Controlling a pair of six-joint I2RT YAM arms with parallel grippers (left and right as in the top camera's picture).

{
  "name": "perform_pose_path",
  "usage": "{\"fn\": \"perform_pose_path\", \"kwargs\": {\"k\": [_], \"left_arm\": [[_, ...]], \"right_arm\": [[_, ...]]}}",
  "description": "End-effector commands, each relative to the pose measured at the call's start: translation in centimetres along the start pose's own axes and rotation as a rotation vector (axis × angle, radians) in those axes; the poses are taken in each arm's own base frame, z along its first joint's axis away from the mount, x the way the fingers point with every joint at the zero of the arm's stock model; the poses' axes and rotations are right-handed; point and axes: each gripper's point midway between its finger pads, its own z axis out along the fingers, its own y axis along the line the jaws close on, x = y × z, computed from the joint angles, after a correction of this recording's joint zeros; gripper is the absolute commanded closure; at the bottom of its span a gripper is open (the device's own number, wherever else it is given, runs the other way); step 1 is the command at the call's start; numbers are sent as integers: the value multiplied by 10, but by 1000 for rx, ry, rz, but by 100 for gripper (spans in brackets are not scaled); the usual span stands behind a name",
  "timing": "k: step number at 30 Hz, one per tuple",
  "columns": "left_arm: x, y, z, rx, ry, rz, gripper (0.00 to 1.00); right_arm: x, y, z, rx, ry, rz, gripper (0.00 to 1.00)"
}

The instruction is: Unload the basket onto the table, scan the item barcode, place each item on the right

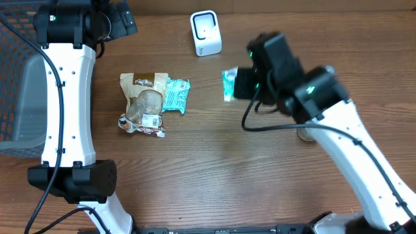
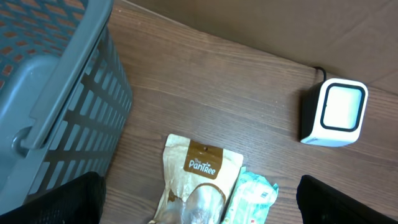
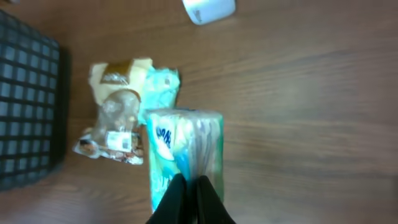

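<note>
My right hand (image 3: 191, 186) was clamped shut on one end of the teal packet (image 3: 184, 143), holding it off the table a little nearer to me than the scanner (image 1: 205, 32) and slightly to its right. No barcode showed on any face I could see. I judged the careful way was to bring the packet in front of the scanner's pale window and turn my wrist slowly until the printed code faced it. Then I should hold it flat and steady rather than sweep past. The soft wrapper looked likely to crease or droop from so narrow a pinch, so the move called for no jerks. My left hand (image 1: 122, 23) hung with its fingers wide apart and nothing between them, well to the scanner's left, and needed only to keep out of the path. Also left of the scanner and nearer me lay a PanTree bag (image 1: 144, 104) with a second teal packet (image 1: 175, 96) touching its side. Farther left than those stood a grey slatted basket (image 1: 23, 91). The table (image 1: 214, 169) was matte brown wood-grain, and behind the scanner ran a plain tan backing (image 2: 280, 25).
</note>
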Motion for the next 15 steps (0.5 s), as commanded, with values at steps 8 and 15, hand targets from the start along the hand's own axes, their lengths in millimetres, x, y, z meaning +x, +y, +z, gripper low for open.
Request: {"fn": "perform_pose_path", "kwargs": {"k": [8,15], "left_arm": [[-6,-1,-8,6,-25,-7,0],[-6,-1,-8,6,-25,-7,1]], "right_arm": [[-79,8,12,182,-137,-159,96],[-99,0,89,385,-177,-339,96]]}}
